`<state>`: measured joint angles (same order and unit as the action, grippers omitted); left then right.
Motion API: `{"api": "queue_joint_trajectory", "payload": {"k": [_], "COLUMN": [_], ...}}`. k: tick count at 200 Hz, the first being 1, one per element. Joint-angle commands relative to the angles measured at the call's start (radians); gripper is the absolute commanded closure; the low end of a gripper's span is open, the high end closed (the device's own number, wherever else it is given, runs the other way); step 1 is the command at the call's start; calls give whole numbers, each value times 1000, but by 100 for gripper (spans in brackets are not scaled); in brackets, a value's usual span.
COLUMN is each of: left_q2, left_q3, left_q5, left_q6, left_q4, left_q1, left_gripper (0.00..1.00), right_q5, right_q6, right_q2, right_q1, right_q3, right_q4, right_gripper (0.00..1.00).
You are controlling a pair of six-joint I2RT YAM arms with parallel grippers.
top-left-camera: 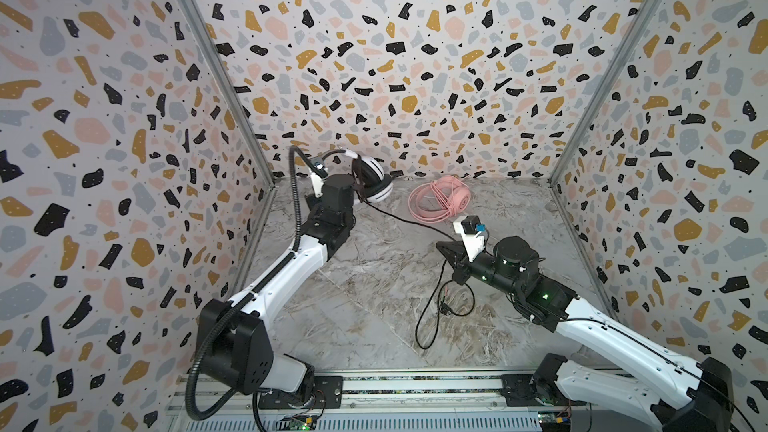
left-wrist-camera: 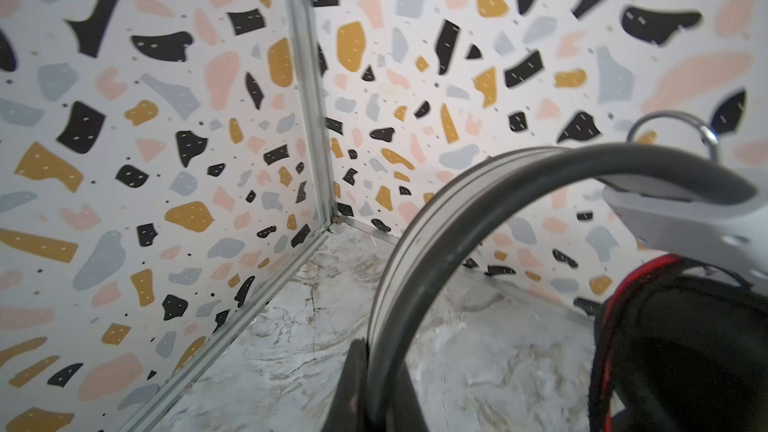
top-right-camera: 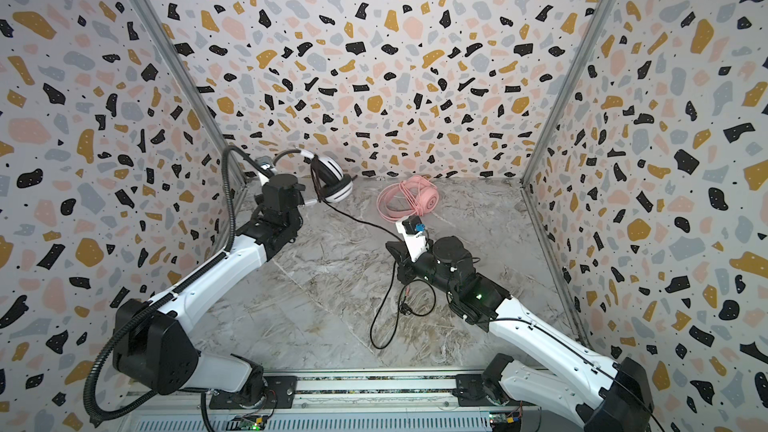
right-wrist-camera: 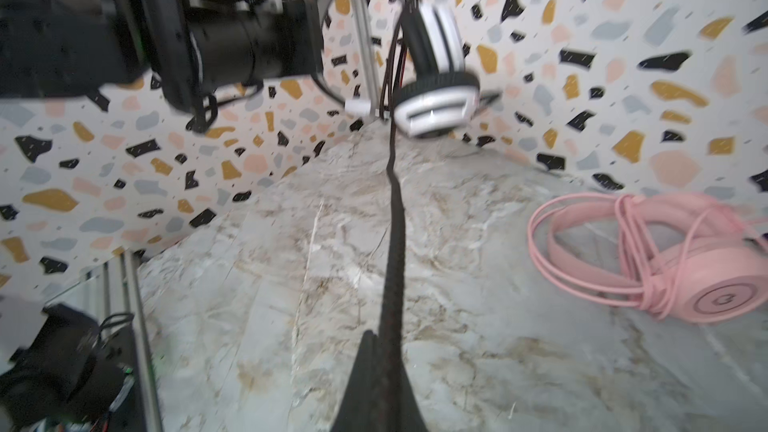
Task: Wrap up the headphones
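Pink headset (top-left-camera: 446, 201) lies wrapped; left gripper (left-wrist-camera: 368, 371) pinches the white headset (top-left-camera: 376, 189) by its band; right gripper (right-wrist-camera: 386, 351) pinches its black cable (right-wrist-camera: 395, 222), mostly unwound.

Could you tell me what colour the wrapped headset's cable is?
Pink; the cable shows best in the right wrist view.

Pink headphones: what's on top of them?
On the pink headphones, only their own pink cable, wound around them. Anything beneath them is covered.
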<state>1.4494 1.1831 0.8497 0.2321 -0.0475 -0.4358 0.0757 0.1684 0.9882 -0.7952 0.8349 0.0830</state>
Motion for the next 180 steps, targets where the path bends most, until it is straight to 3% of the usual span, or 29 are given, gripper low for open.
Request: {"api": "queue_joint_trajectory", "payload": {"k": [1,44,94,133,180], "left_q2": [-14,-16,-118,-261,-332], "left_q3": [-5,-9,-23,-42,6], "left_q5": [-22,-331,-583,-860,-1020], "left_q6": [-196,-310,-357,-402,-335], "left_q4": [-40,197,356,360,368], "left_q1": [-87,-169,-185,-184,-179], "left_gripper": [100,100,100,100,100], "right_q5": [-89,-42,113,231,351], "right_q6": [-89,-99,-28,-1,50], "right_q2": [15,69,143,259,373], "right_q1": [33,235,491,566,561], "right_q3": [97,208,240,260,223], "right_q4": [-49,-51,-22,-18,42], "right_gripper": [100,100,100,100,100]}}
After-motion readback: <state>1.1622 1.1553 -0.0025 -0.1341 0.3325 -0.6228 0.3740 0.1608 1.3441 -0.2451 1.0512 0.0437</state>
